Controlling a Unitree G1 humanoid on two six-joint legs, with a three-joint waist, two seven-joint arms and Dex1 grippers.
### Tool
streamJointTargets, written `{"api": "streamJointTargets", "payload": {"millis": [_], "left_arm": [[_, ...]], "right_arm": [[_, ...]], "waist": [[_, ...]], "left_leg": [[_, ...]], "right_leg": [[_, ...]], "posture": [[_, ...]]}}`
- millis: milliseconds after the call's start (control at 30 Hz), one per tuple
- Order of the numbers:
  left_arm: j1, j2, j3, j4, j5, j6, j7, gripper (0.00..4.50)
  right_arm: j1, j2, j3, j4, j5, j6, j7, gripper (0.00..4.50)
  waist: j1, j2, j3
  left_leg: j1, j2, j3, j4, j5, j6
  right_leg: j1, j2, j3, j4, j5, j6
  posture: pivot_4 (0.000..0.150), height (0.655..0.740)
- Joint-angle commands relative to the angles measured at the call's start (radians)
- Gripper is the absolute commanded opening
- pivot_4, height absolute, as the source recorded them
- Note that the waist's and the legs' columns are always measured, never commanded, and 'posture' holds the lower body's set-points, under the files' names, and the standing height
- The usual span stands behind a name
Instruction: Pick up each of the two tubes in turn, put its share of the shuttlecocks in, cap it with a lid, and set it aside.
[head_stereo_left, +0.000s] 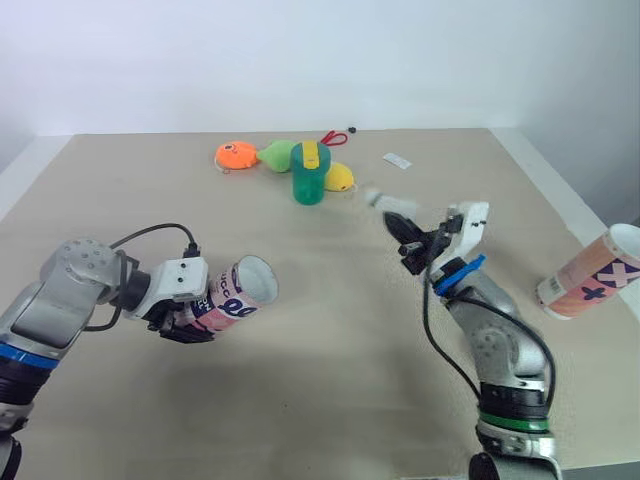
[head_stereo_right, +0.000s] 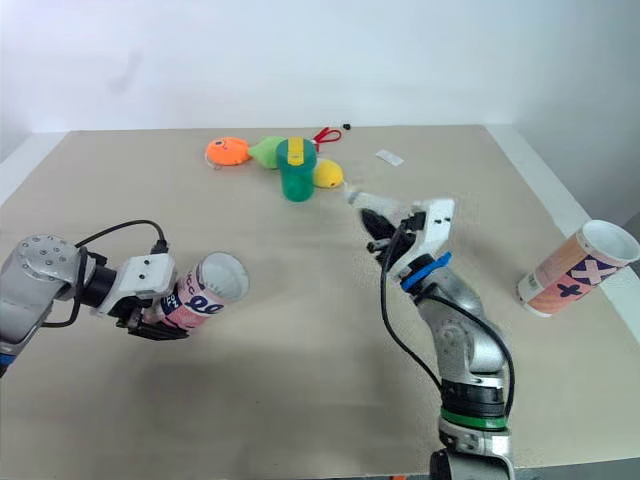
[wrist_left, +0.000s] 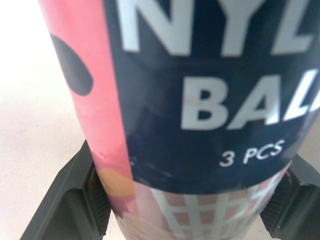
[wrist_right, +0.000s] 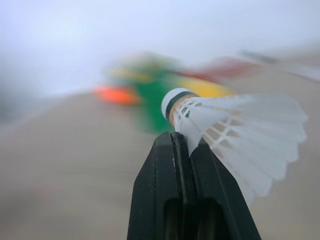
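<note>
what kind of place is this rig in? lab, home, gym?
Likely a lab test bench: plain beige tabletop against blank white walls, staged props. The left hand grips a pink-and-navy cardboard shuttlecock tube, the right hand pinches a white feathered shuttlecock, bright toys sit at the far side.

Bare tabletop (head_stereo_left: 330, 340) lay open between the tube (head_stereo_left: 238, 296) clamped in the left gripper's (head_stereo_left: 198, 320) jaws and the shuttlecock (wrist_right: 235, 135) pinched by the right gripper (head_stereo_left: 405, 235). The tube's open mouth faced that clear gap. Obstacles sat well apart: a green container (head_stereo_left: 309, 180) among colourful toys (head_stereo_left: 238, 155) at the far side, and a second tube (head_stereo_left: 590, 275) by the right edge.
</note>
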Motion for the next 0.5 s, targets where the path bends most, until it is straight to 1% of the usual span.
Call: {"api": "streamJointTargets", "payload": {"millis": [33, 67, 167, 500], "left_arm": [[-0.004, -0.016, -0.029, 0.006, 0.009, 0.003, 0.008, 3.37], [-0.005, -0.016, -0.029, 0.007, 0.009, 0.003, 0.008, 3.37], [0.001, -0.014, -0.025, 0.001, 0.007, 0.007, 0.011, 3.37], [0.004, -0.009, -0.019, 0.0, 0.004, 0.011, 0.013, 3.37]], "right_arm": [[-0.021, -0.129, 0.066, -0.149, 0.131, 0.129, 0.134, 0.05], [-0.028, -0.153, 0.088, -0.165, 0.126, 0.135, 0.143, 0.05], [-0.065, -0.189, 0.187, -0.179, 0.029, 0.09, 0.165, 0.05], [-0.187, -0.163, 0.417, -0.035, -0.251, -0.104, 0.245, 0.05]], "waist": [[0.001, 0.0, 0.0], [0.001, -0.001, 0.0], [0.0, -0.001, 0.0], [0.001, -0.001, 0.0]], "left_leg": [[0.0, 0.0, -0.002, 0.0, 0.0, 0.0], [0.0, 0.0, -0.002, 0.0, 0.0, 0.0], [0.0, 0.0, -0.001, 0.0, 0.0, 0.001], [-0.002, 0.0, -0.001, 0.0, 0.001, 0.001]], "right_leg": [[0.001, 0.0, -0.001, -0.002, 0.0, 0.0], [0.001, 0.0, -0.001, -0.002, -0.001, -0.003], [0.002, 0.0, 0.0, -0.006, 0.0, -0.004], [0.001, 0.0, -0.001, -0.009, 0.002, -0.002]], "posture": [[0.15, 0.74], [0.15, 0.74], [0.15, 0.74], [0.15, 0.74]]}}
